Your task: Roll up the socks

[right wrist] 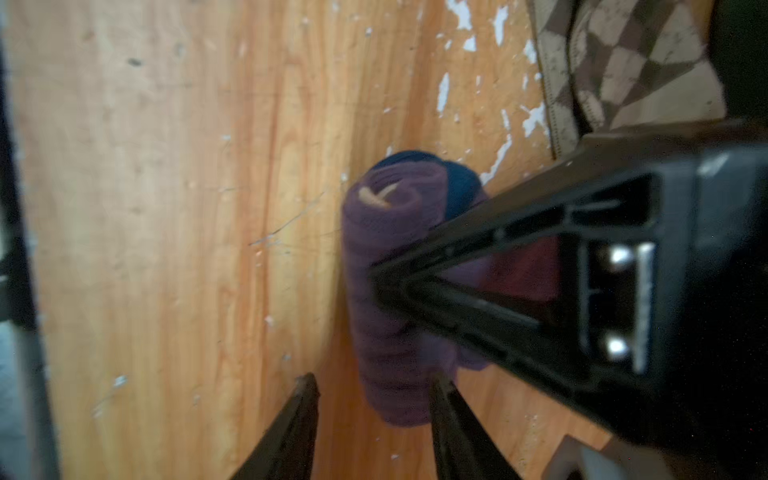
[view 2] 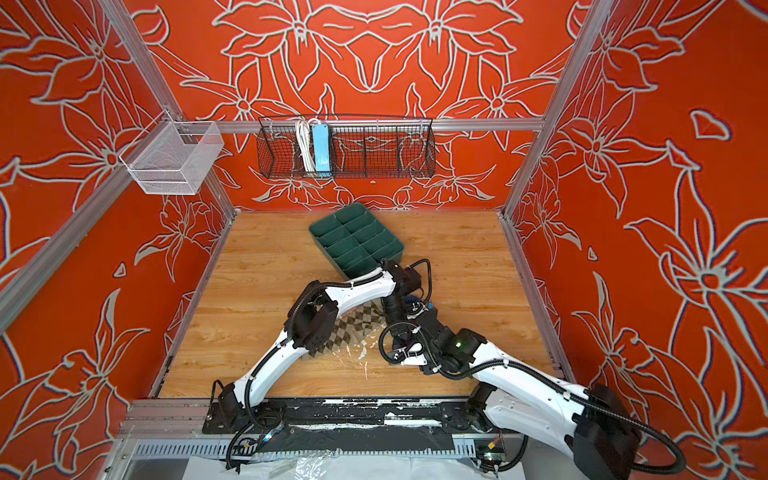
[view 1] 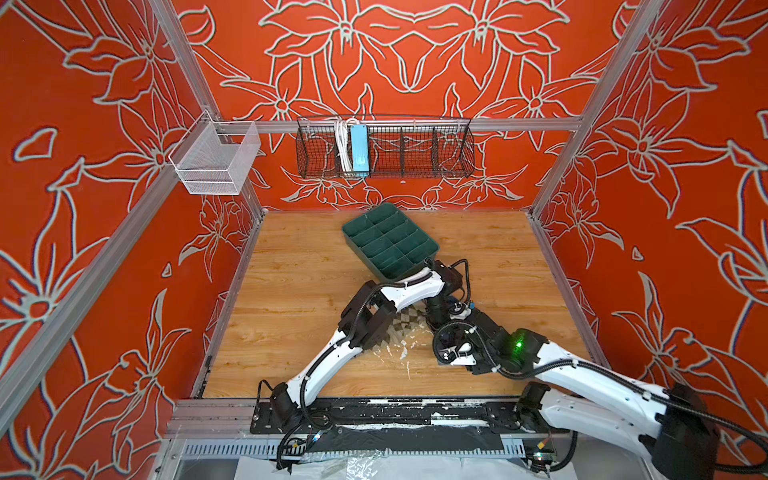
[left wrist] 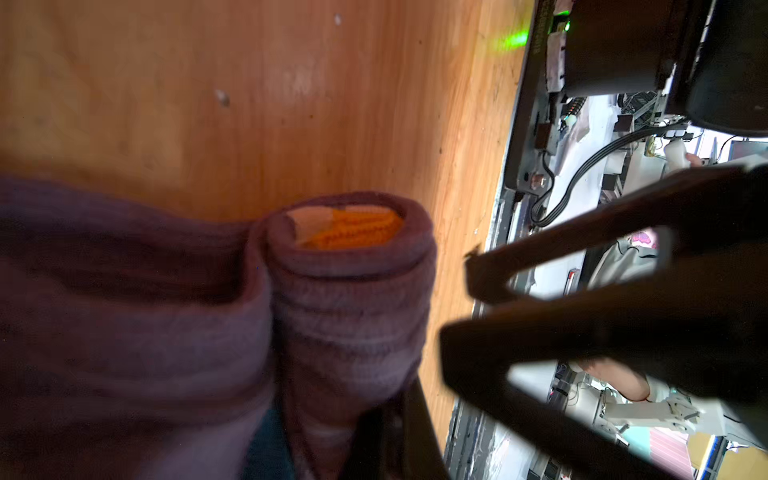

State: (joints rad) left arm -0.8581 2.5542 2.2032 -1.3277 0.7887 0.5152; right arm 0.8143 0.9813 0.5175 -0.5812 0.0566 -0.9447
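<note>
Wooden table [view 1: 291, 291], red floral walls on three sides.

Top views: the left arm [view 1: 324, 365] and right arm [view 1: 582, 374] converge just in front of the green tray [view 1: 390, 245]. Its visible compartments are empty, and it is presumably there to take finished rolls. The argyle sock [view 1: 401, 328] lies flat and unrolled beneath the left arm, set aside, in my judgement, until the other sock is done. The purple sock is almost wholly hidden under the wrists here.

Left wrist view: the purple sock [left wrist: 353, 299] is a tight roll on the table with the orange cuff at its core. Loose purple fabric lies against it. The right gripper [left wrist: 457, 307] stands just beside the roll, jaws apart.

Right wrist view: the left gripper [right wrist: 378, 282] is closed to a point, its tip pressed into the middle of the roll. This looks like pinning, to stop the roll unwinding. Whether it pinches a fold cannot be told. The right gripper's fingers [right wrist: 297, 419] straddle the roll's near end. One touches the roll and the other stands clear, so nothing is clamped.
</note>
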